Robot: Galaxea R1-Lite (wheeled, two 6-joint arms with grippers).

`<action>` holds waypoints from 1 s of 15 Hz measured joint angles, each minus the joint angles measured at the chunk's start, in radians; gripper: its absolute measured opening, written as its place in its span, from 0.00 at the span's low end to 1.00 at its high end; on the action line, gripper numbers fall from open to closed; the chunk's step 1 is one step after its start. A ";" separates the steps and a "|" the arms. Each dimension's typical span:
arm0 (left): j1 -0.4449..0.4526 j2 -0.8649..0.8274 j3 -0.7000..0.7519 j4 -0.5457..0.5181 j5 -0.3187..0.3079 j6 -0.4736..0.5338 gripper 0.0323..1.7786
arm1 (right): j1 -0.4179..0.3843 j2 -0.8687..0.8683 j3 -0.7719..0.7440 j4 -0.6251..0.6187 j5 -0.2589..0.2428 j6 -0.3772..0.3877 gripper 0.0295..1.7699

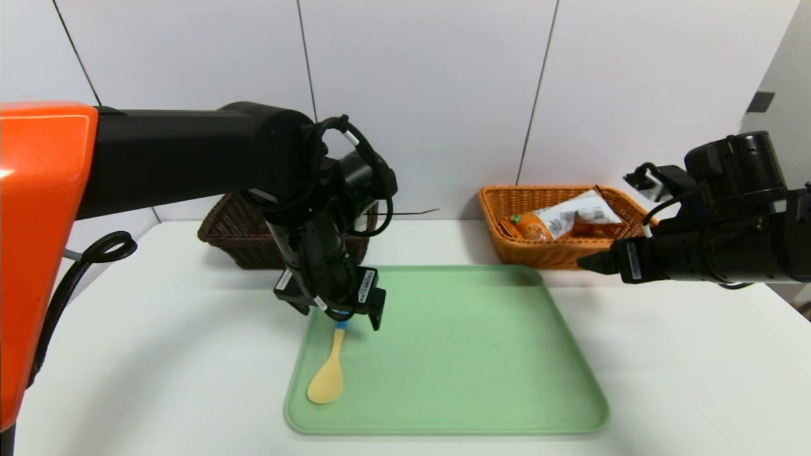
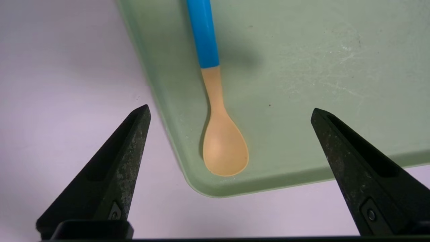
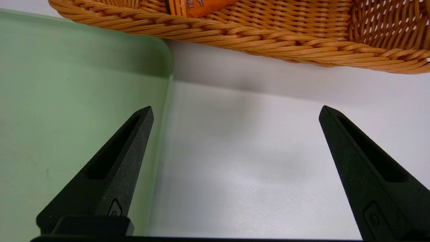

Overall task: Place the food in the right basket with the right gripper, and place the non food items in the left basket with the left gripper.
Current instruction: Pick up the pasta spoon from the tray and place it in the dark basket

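A spoon (image 1: 327,377) with a tan bowl and blue handle (image 2: 203,33) lies on the green tray (image 1: 456,354) near its left edge. My left gripper (image 1: 355,310) hangs open just above the spoon's handle end, and in the left wrist view its fingers (image 2: 124,158) stand wide apart with the spoon's bowl (image 2: 224,148) between them, below. The orange right basket (image 1: 557,221) holds food packets (image 1: 573,218). The dark left basket (image 1: 241,237) sits behind the left arm. My right gripper (image 1: 589,263) hovers open over the table beside the tray's far right corner, holding nothing.
White table (image 1: 665,367) all around the tray. In the right wrist view the orange basket's rim (image 3: 235,33) is just beyond the open fingers (image 3: 117,168), with the tray's corner (image 3: 158,53) beside them. A white wall stands behind the baskets.
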 joint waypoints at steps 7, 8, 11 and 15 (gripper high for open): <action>-0.010 0.021 0.010 -0.002 -0.002 -0.031 0.95 | 0.001 -0.010 0.014 0.000 0.000 0.000 0.96; -0.010 0.026 0.010 -0.003 -0.003 -0.031 0.95 | 0.001 -0.013 0.015 0.000 0.000 0.000 0.96; -0.010 0.044 0.010 -0.004 -0.011 -0.032 0.95 | 0.001 -0.019 0.021 0.000 -0.001 0.000 0.96; -0.010 0.064 0.003 -0.009 -0.031 -0.032 0.95 | 0.002 -0.023 0.028 0.000 0.000 0.000 0.96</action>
